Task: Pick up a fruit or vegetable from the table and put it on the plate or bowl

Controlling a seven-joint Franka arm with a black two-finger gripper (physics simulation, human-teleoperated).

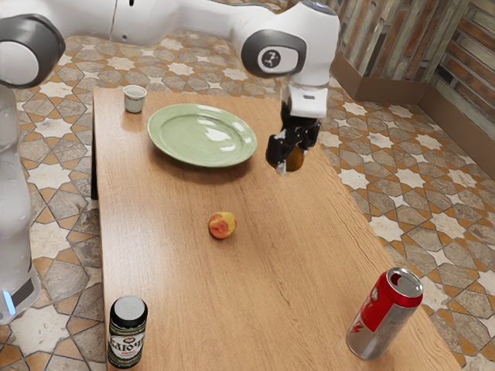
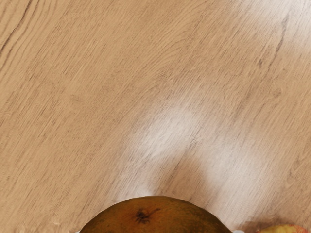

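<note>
Exterior view: gripper jaws are closed partway on a brown fruit, apparently lifted off the table, near its far edge just beside the plate. The fruit is likely light, firm and smooth-skinned; grip it across the widest middle.

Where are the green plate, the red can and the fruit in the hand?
green plate (image 1: 202, 135): exterior view, its bare middle.
red can (image 1: 383, 317): exterior view, its side.
brown fruit (image 1: 295, 160): exterior view, its exposed side.
</note>
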